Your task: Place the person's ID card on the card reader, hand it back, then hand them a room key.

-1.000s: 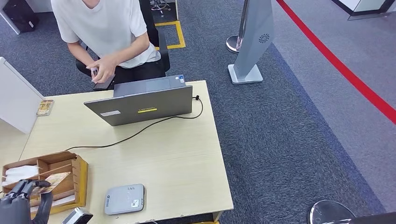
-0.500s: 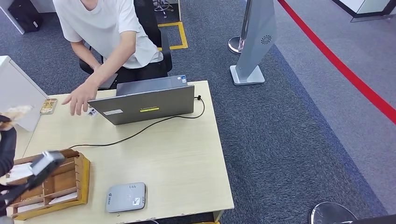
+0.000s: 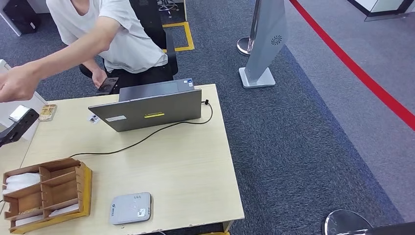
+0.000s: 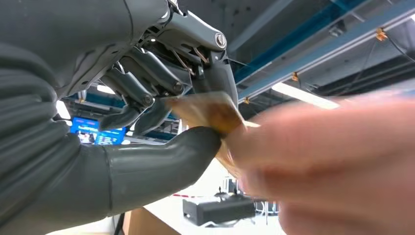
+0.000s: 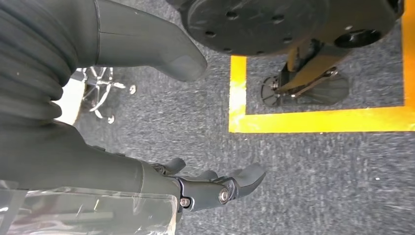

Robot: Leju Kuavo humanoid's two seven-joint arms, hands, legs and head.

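Note:
In the left wrist view my left hand (image 4: 161, 98) is raised and pinches a tan room key card (image 4: 210, 110) between thumb and fingers. A person's blurred hand (image 4: 333, 156) has closed on the card's other end. In the head view that person's hand (image 3: 14, 83) reaches out to the far left, just above my left forearm (image 3: 17, 125). A small white card (image 3: 93, 118) lies on the table beside the laptop. The grey card reader (image 3: 130, 208) sits near the front edge with nothing on it. My right hand (image 5: 215, 188) hangs over the carpet, fingers apart, holding nothing.
A wooden compartment box (image 3: 46, 196) with cards stands at the table's front left. A grey laptop (image 3: 147, 110) with a black cable (image 3: 147, 139) stands at the back. The seated person (image 3: 117, 34) leans across the far side. A white partition (image 3: 14, 105) stands at the left.
My left arm has risen from the wooden box toward the person, carrying the tan card. The person laid a small card beside the laptop, then reached left and took hold of the tan card.

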